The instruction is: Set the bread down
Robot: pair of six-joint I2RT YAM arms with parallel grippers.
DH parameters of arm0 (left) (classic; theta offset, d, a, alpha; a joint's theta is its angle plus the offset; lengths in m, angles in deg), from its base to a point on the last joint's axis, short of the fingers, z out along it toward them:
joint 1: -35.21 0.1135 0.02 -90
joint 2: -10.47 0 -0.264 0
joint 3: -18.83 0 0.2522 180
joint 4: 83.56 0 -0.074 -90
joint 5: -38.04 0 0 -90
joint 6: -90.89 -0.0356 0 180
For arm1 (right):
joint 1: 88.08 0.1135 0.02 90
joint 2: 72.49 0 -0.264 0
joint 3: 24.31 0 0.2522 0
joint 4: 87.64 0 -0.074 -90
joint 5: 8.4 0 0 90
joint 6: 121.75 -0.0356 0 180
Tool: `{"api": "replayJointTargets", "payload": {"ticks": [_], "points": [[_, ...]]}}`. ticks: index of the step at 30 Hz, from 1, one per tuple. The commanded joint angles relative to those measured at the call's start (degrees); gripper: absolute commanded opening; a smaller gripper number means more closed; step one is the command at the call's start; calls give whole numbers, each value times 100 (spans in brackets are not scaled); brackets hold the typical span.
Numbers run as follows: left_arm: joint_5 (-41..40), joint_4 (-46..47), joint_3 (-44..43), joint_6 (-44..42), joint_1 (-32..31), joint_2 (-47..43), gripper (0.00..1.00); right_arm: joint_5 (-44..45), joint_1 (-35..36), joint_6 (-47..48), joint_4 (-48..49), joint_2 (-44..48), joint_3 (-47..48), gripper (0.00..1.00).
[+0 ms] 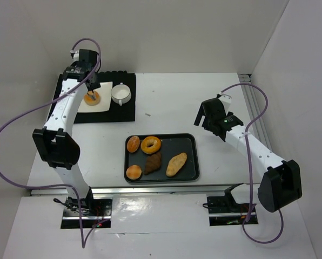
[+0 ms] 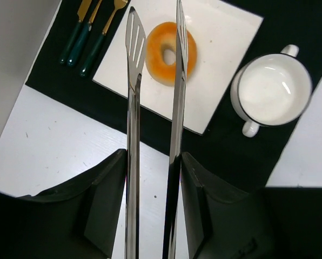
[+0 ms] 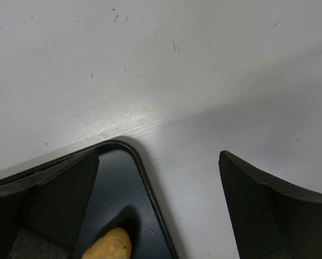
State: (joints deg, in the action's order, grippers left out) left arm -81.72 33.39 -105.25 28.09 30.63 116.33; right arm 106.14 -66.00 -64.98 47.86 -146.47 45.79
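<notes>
Fingers of the left gripper (image 2: 154,65) carry tongs (image 2: 150,162), blades spread beside a bagel (image 2: 160,65) on the white plate (image 2: 226,32) beneath.

Left wrist view: cutlery (image 2: 91,32) at mat's far left corner cut by top edge — only dark handles and gold necks show. Tongs (image 2: 153,129) cross donut (image 2: 170,53), right blade hiding strip of it. Right wrist view: long roll (image 3: 108,245) cut by bottom edge, only tip visible; tray (image 3: 150,199) shows one corner only. Overhead view: small dark speck (image 1: 148,114) on table — too small to identify.
</notes>
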Motion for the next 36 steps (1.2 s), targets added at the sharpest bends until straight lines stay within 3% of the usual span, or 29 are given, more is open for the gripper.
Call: {"api": "replayJointTargets", "payload": {"ticks": [1,7,12,18,25,29,36], "points": [[-118,26,177,-66,-235,-478,55,25,-3,54,200,260,35,99],[374,87,1064,-224,-1175,-1392,52,25,-3,1,200,383,-17,99],[560,87,1942,-294,-2502,-1981,52,87,-3,1,77,498,35,99],[1235,87,2330,-242,-3564,-2272,50,341,-3,1,-159,726,97,99],[1490,149,2506,-180,-4734,-2272,49,508,-3,1,-327,946,150,99],[1735,367,2779,-425,-5114,-2272,49,622,-3,53,-458,946,211,99],[2491,632,3395,-1041,-5185,-2641,49,790,-3,107,-573,1061,325,99]]}}
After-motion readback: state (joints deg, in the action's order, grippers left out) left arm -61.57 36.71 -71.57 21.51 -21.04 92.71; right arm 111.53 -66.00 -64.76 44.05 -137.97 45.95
